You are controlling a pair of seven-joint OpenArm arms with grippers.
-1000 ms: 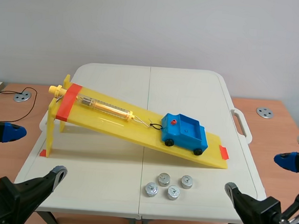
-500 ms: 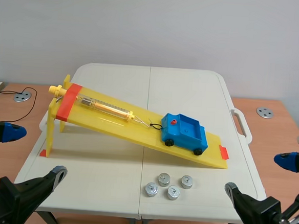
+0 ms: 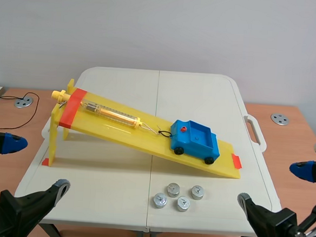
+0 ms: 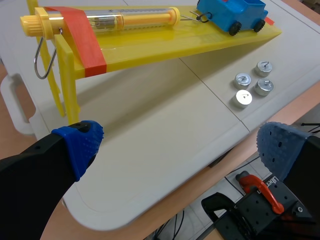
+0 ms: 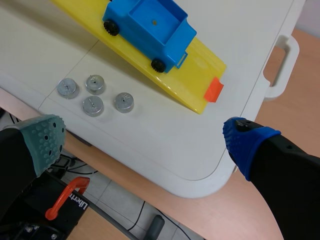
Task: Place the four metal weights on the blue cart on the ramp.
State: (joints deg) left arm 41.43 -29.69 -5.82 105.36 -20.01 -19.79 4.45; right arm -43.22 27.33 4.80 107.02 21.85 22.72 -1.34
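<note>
The blue cart [image 3: 195, 139] sits low on the yellow ramp [image 3: 145, 139], its boxy open bed showing only its own smooth blue plastic floor. It has small black wheels and a red knob [image 3: 183, 129] on the cab. A thin wire hook ties its front to a clear tube-shaped spring scale [image 3: 109, 113] lying up the slope. The four metal weights [image 3: 183, 204] are short shiny silver discs, each with a little loop on top. They are clustered on the white desk [image 3: 192, 99] just before the ramp's lower end, apart from the cart. The left hand [image 4: 180, 147] and right hand [image 5: 146, 139] both hang at the desk's near edge, fingers spread wide, gripping nothing, dotted pads bare.
</note>
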